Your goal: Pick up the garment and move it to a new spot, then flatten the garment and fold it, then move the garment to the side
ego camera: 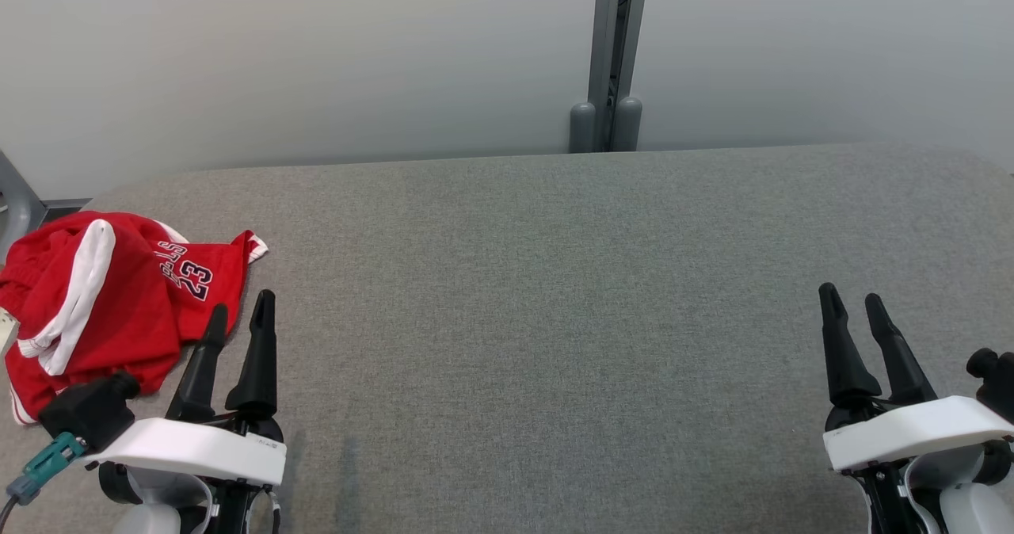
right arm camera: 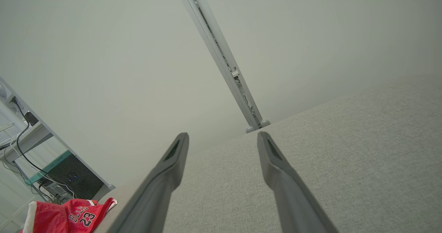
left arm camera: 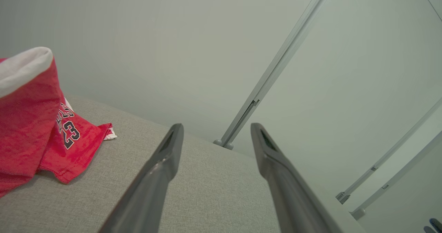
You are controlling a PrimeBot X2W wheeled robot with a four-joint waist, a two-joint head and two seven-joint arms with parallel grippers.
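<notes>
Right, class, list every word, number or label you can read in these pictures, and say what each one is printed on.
"23": dark digits edged in white, on the red garment.
"BULLS": the word above that number on the same garment; part is lost in a fold in the head view, but it can be read whole in the right wrist view.
Tiny marks on the white casing of the left gripper: too small to read.

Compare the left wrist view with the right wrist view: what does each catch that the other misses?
Left wrist view: the left pincer, open, the red garment close beside it, and two pale rails at lower right. Right wrist view: the right pincer, open, and a shelf with cables and a dark box past the table's corner. Shared: the garment with its 23, the grey table, the grey post.
</notes>
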